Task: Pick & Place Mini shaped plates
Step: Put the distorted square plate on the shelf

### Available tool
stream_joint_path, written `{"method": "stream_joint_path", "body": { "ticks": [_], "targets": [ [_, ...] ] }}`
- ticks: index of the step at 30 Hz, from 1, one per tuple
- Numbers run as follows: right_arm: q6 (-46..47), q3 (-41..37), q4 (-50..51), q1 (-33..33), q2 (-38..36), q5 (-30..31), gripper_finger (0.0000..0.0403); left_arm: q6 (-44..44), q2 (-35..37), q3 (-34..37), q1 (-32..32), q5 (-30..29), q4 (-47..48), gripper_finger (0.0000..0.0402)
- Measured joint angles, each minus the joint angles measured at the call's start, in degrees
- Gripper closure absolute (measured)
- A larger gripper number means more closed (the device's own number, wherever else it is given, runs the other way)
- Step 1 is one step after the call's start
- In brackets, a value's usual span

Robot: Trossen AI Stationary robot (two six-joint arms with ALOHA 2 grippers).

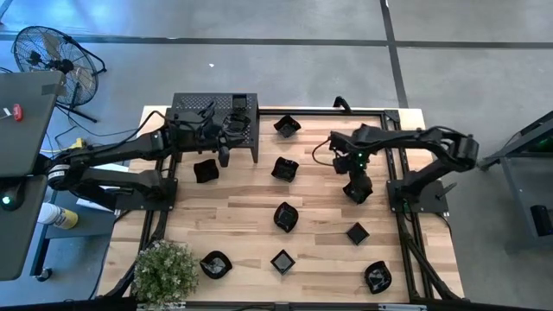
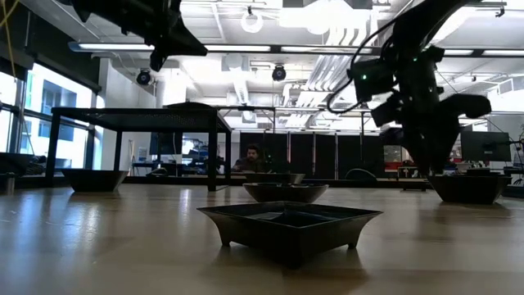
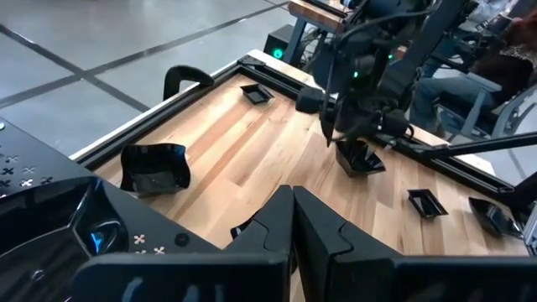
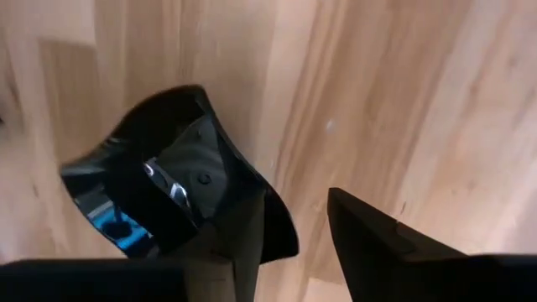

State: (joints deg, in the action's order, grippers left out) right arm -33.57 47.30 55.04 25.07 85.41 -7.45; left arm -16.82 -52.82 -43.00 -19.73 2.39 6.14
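1. Worktop (image 1: 328,250) is carrying the mini shaped plates, scattered loose. The black shelf (image 1: 186,105) is sitting at the far left corner, with a potted plant (image 1: 164,269) at the near left corner.
2. Right arm is reaching in from the right edge, elbow folded, wrist pitched down. The right gripper (image 1: 357,190) is hanging low over one small plate (image 4: 159,201).
3. Left arm is stretching across the shelf's front edge. The left gripper (image 3: 294,222) is showing its fingers pressed together with nothing between them, hanging clear above the worktop just past the shelf. A square plate (image 3: 155,166) is lying off to one side of it.
4. Right fingers are standing apart. In the right wrist view one finger (image 4: 243,243) is overlapping the plate's curled rim and the other is over bare wood beside it. I can't tell whether there's contact.
5. My read: this is either a release or a pre-grasp at that plate. Either way, keep the wrist vertical, straddle the rim squarely and move straight up or down. Glossy, light dishes are likely to skid or flip if a finger is dragging sideways.
6. Remaining plates are lying well apart from the right fingers, three along the front edge (image 1: 358,233) (image 1: 377,276).
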Motion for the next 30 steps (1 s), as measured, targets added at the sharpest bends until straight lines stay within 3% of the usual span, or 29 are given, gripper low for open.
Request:
{"method": "stream_joint_path", "body": {
  "ticks": [7,15,26,30],
  "targets": [
    [-3.99,-0.11,-0.46,-0.89,2.78,-0.38,0.0322,0.0,0.0,0.0,0.0,0.07,0.01,0.0401],
    [-1.26,-0.23,-1.37,-0.87,1.96,-2.18,0.0398,-0.43,0.0,0.0,-0.07,0.11,0.01,0.0401],
    [20.17,0.28,-1.11,-0.87,-8.91,-9.17,0.0397,-12.04,0.0,-0.04,-0.11,-1.27,-0.01,0.0399],
    [30.47,4.56,-1.4,-1.42,-13.2,-6.68,0.0397,-16.32,-0.23,-0.09,-0.11,-2.58,-0.02,0.0385]
  ]
}}
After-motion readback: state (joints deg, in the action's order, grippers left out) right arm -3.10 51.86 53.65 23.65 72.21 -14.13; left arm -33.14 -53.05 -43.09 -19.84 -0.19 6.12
